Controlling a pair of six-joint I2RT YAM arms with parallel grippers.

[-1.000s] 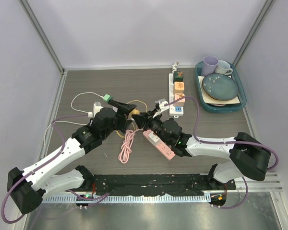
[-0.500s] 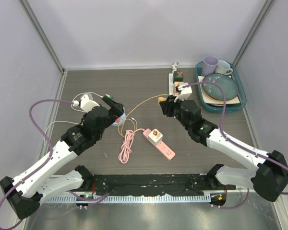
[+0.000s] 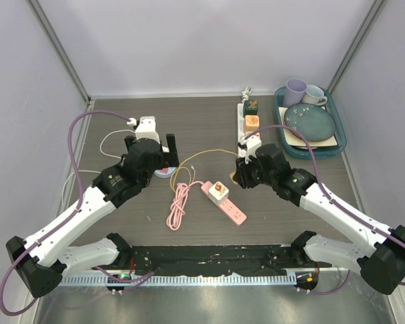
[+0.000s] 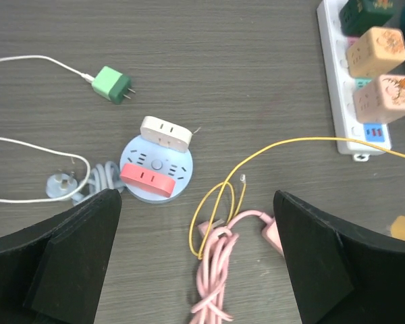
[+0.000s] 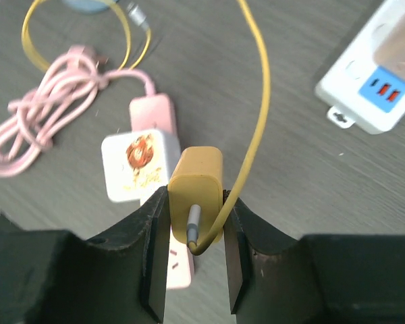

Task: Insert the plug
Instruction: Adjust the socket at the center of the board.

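Right wrist | right fingers [image 5: 150, 260] clamped yellow plug [image 5: 197, 189] just by pink power strip [image 5: 152, 111], 4 o'clock of white adapter [image 5: 136, 165] | left fingers [image 4: 74, 260] stood wide, empty | judged: plug needed squaring over free socket [image 3: 234, 215], then straight press.

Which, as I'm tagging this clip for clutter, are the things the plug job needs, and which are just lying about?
Job: right gripper, shut on the yellow plug; its yellow cable; the pink power strip below it, the likely target.
Lying about: white power strip, round blue socket, green charger, tray of dishes.
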